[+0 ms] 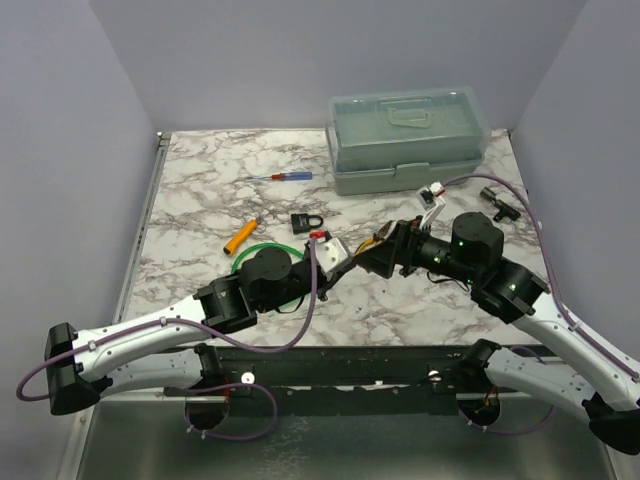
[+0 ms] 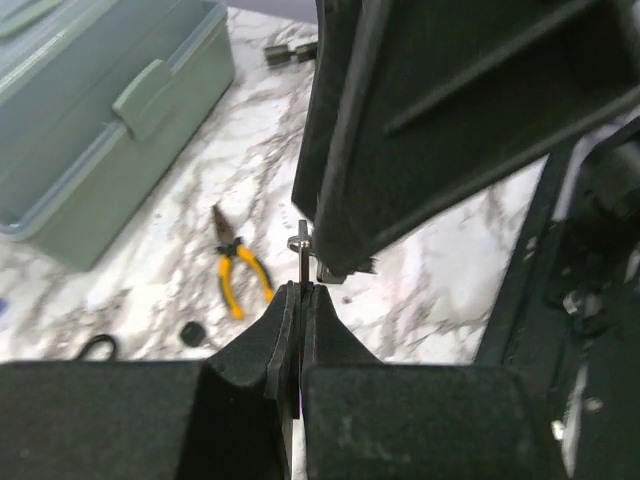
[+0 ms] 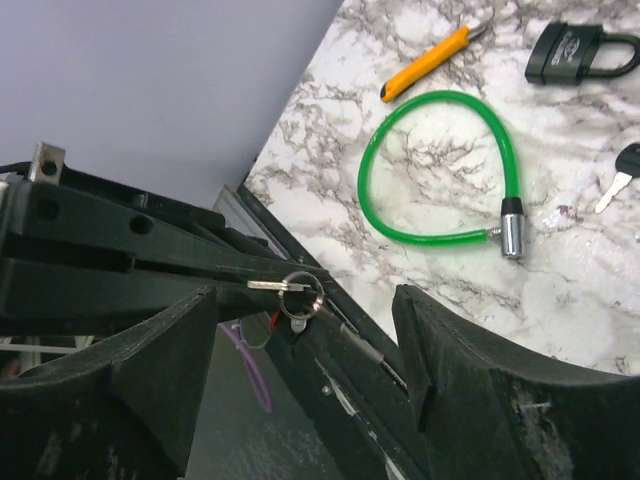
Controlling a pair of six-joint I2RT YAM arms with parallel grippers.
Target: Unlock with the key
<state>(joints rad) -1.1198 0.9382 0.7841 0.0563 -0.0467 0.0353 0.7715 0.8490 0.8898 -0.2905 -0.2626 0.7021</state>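
**Ringed key pinched in the left claw; dark-headed key lies idle**

Closest to the lens, the left claw (image 2: 302, 300) has its black fingers pressed together on a thin silver key on a small wire ring (image 2: 302, 255), the ring showing just past the fingertips. The right claw (image 3: 300, 300) is right against it, its fingers spread wide to either side of the ring and gripping nothing. The tiny key with a dark round head and short silver blade (image 3: 622, 172) lies flat on the white marbled tabletop (image 3: 450, 290), just beside the black padlock (image 3: 582, 52), near the steel barrel of the green looped cable lock (image 3: 512, 222), and apart from both claws.

The step in hand looks like a hand-over of the ringed key from right to left. The next move would call for the right claw to draw away while the left keeps the key. Which lock that key fits I cannot tell. If the dark-headed key is the one wanted, it is not yet picked up.

Both arms reach inward from the near edge; the left arm (image 1: 150, 335) is stretched long and low, the right arm (image 1: 545, 305) is bent at the elbow, and their claws meet nose to nose over the middle of the tabletop.
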